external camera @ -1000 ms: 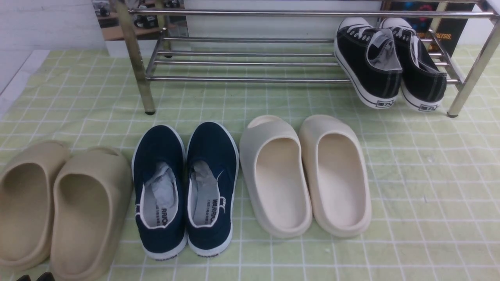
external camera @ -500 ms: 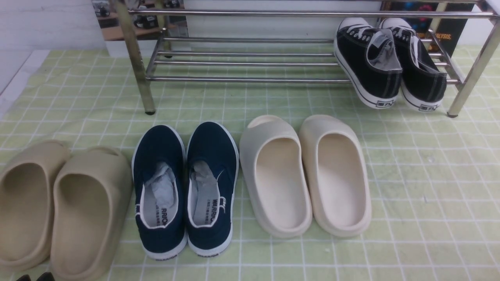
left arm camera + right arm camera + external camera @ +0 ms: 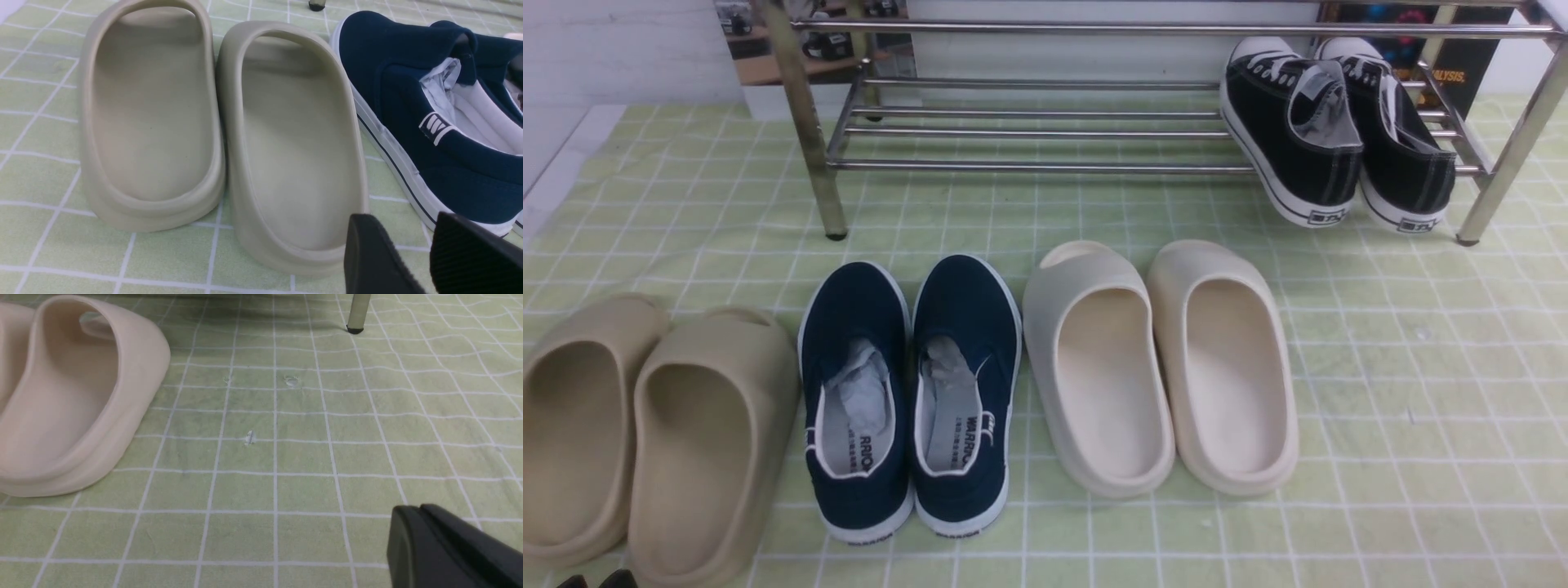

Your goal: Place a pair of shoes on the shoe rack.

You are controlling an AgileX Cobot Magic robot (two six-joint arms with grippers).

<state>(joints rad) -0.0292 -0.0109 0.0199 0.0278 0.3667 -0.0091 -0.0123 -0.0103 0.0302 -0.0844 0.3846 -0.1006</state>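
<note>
The pair of shoes, two black canvas sneakers [image 3: 1294, 131] [image 3: 1409, 155] with white toe caps, rests side by side on the right end of the shoe rack's [image 3: 1045, 166] lower bars. Their toes point to the back and their heels hang over the front bar. My left gripper [image 3: 402, 220] is open with nothing between its fingers, low by the heels of the tan slides and the navy slip-on. Its tips peek in at the bottom left of the front view [image 3: 595, 581]. My right gripper [image 3: 414, 508] is shut and empty over bare cloth, far from the sneakers.
On the green checked cloth [image 3: 1421, 392] in front of the rack lie tan slides [image 3: 645, 433], navy slip-ons [image 3: 911, 392] and cream slides [image 3: 1160, 367]. The rack's front legs [image 3: 805, 122] [image 3: 1507, 155] stand on the cloth. One leg foot [image 3: 356, 314] shows in the right wrist view.
</note>
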